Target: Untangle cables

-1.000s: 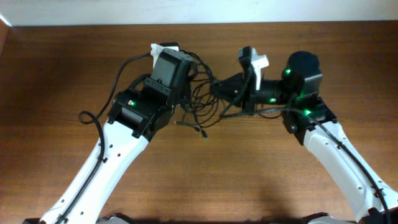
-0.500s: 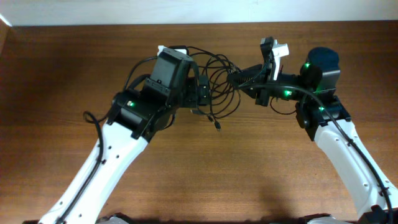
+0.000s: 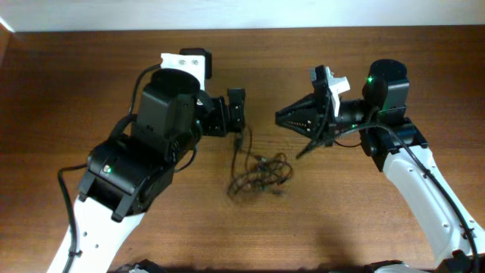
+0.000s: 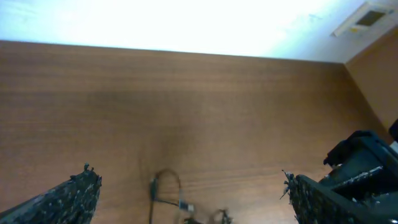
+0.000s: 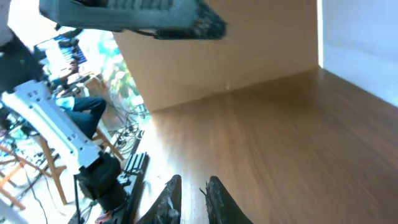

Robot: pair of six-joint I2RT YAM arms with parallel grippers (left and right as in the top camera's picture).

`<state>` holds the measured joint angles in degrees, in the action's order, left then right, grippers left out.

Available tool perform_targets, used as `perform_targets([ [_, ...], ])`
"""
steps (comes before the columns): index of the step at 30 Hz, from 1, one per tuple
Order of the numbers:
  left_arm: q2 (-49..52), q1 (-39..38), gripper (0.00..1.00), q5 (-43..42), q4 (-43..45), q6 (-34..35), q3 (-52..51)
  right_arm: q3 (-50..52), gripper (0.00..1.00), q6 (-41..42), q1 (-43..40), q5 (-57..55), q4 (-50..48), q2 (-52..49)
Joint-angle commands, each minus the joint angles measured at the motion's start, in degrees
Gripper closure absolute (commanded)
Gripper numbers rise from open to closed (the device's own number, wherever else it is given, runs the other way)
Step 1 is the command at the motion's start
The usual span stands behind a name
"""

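The cables (image 3: 259, 174) lie in a loose tangled heap on the wooden table between the two arms, with one strand running up toward my left gripper (image 3: 237, 121). That gripper hangs above the heap's upper left, wide open and holding nothing. In the left wrist view its fingers (image 4: 69, 198) stand far apart with nothing between them, with a cable loop and small plug (image 4: 186, 206) on the table below. My right gripper (image 3: 280, 117) points left, above and to the right of the heap. In the right wrist view my right gripper (image 5: 193, 185) shows a narrow gap with nothing in it.
The table (image 3: 348, 220) is brown wood, with a pale wall along its far edge (image 3: 303, 15). A thin dark wire (image 3: 311, 144) dangles under the right wrist. The right wrist view shows a room with stands and gear (image 5: 74, 143) beyond the table.
The cables have dropped from between the grippers onto the table in a heap. My left gripper has opened wide and risen. The right jaws have parted slightly.
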<state>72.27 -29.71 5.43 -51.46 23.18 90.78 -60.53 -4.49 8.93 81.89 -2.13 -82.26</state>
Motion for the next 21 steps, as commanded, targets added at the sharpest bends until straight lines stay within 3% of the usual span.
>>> perform_targets([
  [1, 2.0, -0.1, 0.00, -3.1, -0.9, -1.0, 0.4, -0.5, 0.86, -2.8, -0.3, 3.8, -0.2, 0.2],
  [4, 2.9, -0.1, 0.00, -1.7, -1.1, -1.2, 0.4, -0.5, 0.85, -2.1, -0.3, 2.6, 0.1, 0.2],
  [6, 3.1, -0.1, 0.01, 0.8, -1.6, -2.4, 0.4, -0.5, 0.79, 2.7, -0.3, -3.1, 2.0, 0.2],
  [7, 3.1, -0.1, 0.01, 3.1, -2.2, -2.4, 0.4, -0.5, 0.69, 7.5, -0.3, -9.3, 4.6, 0.2],
  [11, 4.9, -0.1, 0.01, 10.9, -3.5, -2.4, 0.3, -0.5, 0.64, 17.2, -0.3, -23.9, 20.4, 0.2],
  [12, 5.6, -0.1, 0.01, 10.9, -3.6, -2.4, 0.3, -0.5, 0.61, 17.2, -0.3, -25.8, 24.0, 0.2],
  [13, 7.1, -0.1, 0.01, 10.9, -3.6, -2.4, 0.3, -0.5, 0.49, 17.2, -0.3, -29.4, 29.5, 0.2],
  [17, 11.5, -0.1, 0.01, 10.9, -3.1, -2.3, 0.3, -0.5, 0.26, 16.8, -0.3, -44.6, 44.4, 0.2],
  [21, 15.9, 0.4, 0.01, 10.9, -2.9, -2.1, 0.3, -0.5, 0.18, 15.0, -0.3, -54.0, 53.5, 0.2],
])
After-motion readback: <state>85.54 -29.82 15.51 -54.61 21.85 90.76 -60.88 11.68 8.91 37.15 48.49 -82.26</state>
